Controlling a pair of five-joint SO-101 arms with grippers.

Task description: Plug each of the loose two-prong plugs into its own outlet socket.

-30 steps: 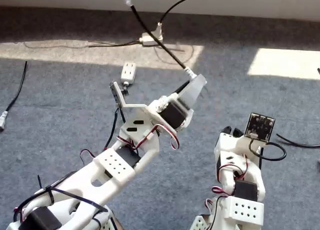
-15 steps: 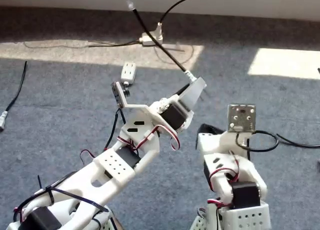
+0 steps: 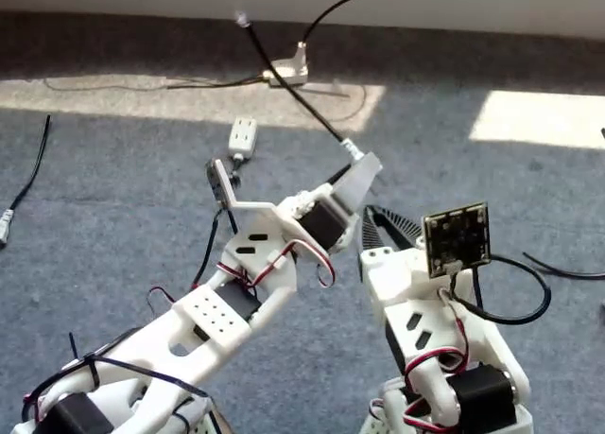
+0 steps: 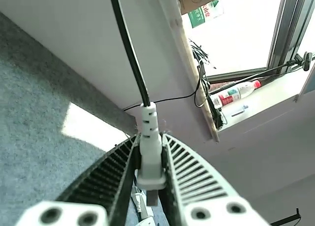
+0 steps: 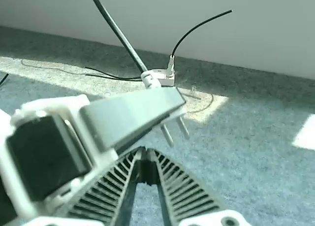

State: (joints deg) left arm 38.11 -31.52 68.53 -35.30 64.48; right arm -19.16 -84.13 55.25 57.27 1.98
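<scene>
My left gripper is shut on a white two-prong plug, held above the grey carpet; its black cable slants up and away. In the left wrist view the plug is clamped between the ribbed fingers. Its two prongs stick out below the left gripper in the right wrist view. My right gripper is shut on nothing, just beside and below that plug. A small white outlet socket lies on the carpet. Farther back, another socket has a plug in it.
A black cord ending in a white connector lies at the far left. Another black cable runs off at the right. A wall bounds the far edge. Sunlit patches cross the carpet.
The right arm has lifted and swung left, bringing its gripper close under the left gripper. The left arm with the plug shifted slightly left.
</scene>
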